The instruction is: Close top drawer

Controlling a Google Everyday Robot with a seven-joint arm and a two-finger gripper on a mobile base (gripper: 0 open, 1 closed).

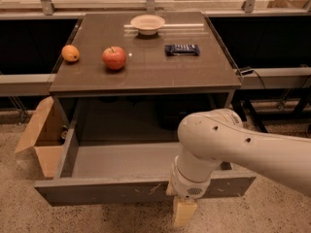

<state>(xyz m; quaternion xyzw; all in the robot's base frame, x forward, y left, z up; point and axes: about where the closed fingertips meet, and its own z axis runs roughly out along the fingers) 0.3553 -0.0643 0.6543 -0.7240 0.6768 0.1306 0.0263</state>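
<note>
The top drawer (107, 191) is pulled far out from under the brown table, its inside bare. Its long grey front panel shows pale scratches near the middle. My white arm (218, 144) reaches down over the drawer's front right part. The gripper (184, 211) hangs in front of the front panel, just right of the scratches, with a tan finger showing below the wrist. The arm hides the panel behind it.
On the table top (146, 67) lie an orange (70, 53), a red apple (114, 58), a white bowl (147, 23) and a dark snack bar (181, 49). An open cardboard box (41, 135) stands on the floor at the drawer's left.
</note>
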